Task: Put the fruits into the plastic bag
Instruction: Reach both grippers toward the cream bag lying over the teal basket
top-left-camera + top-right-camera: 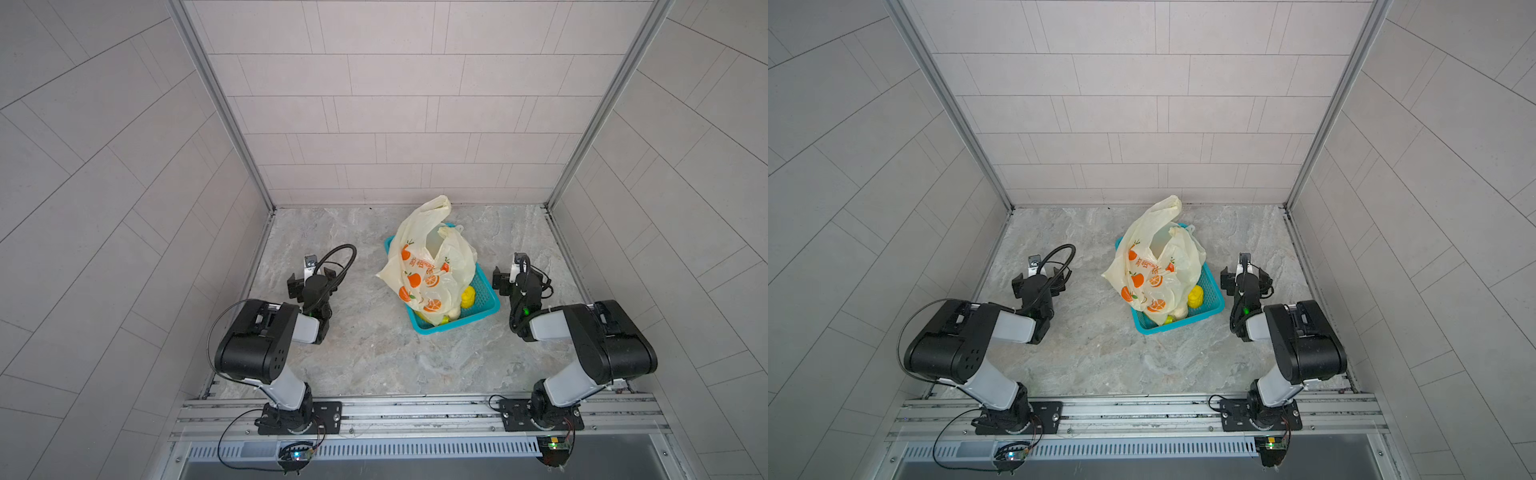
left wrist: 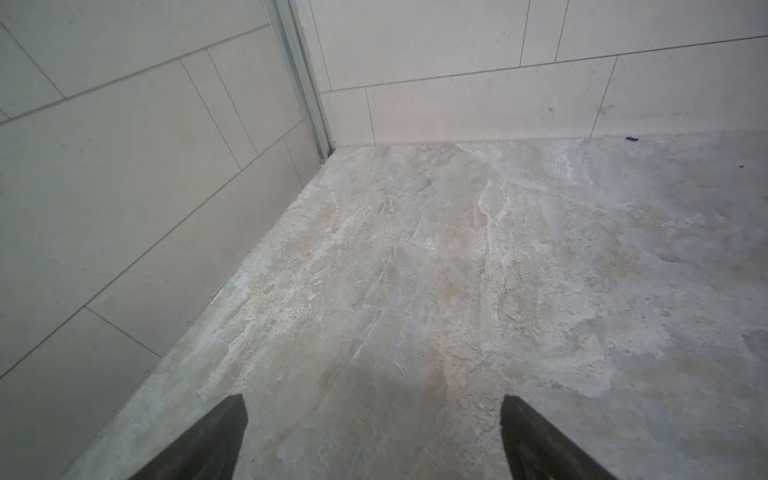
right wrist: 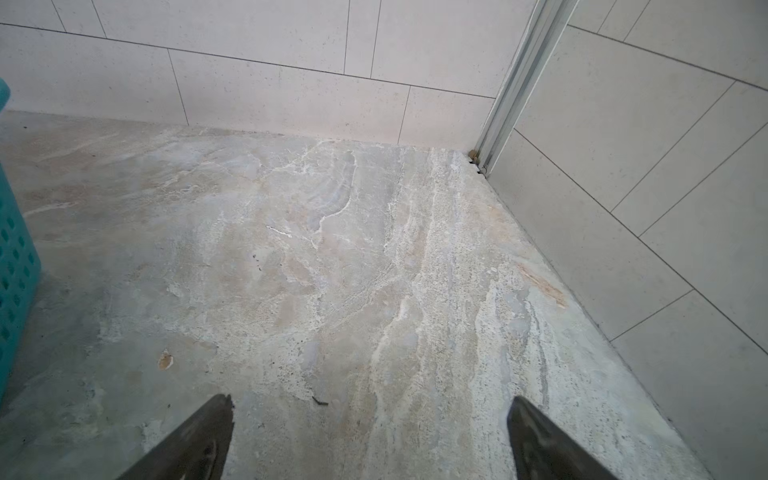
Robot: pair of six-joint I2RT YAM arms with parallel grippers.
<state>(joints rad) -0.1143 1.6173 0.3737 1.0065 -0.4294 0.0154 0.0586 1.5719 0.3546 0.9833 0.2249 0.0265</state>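
The plastic bag [image 1: 428, 266] [image 1: 1154, 266], pale yellow with orange fruit prints, stands crumpled over the teal basket [image 1: 487, 308] [image 1: 1213, 308] in both top views. Beside the bag, at the basket's near end, lie some of the fruits: a bumpy yellow piece [image 1: 467, 296] [image 1: 1196, 297], a beige round one [image 1: 454, 312] [image 1: 1179, 312] and a small yellow-green one [image 1: 445, 319] [image 1: 1169, 319]. My left gripper [image 1: 312, 277] [image 1: 1040, 280] [image 2: 374, 409] hangs open and empty well left of the bag. My right gripper [image 1: 519, 278] [image 1: 1246, 278] [image 3: 370, 409] is open and empty just right of the basket.
The marbled grey tabletop [image 1: 374, 357] is boxed in by tiled walls at the back and both sides. The basket wall [image 3: 12, 257] shows at the edge of the right wrist view. A metal rail [image 1: 415, 411] carrying both arm bases runs along the front.
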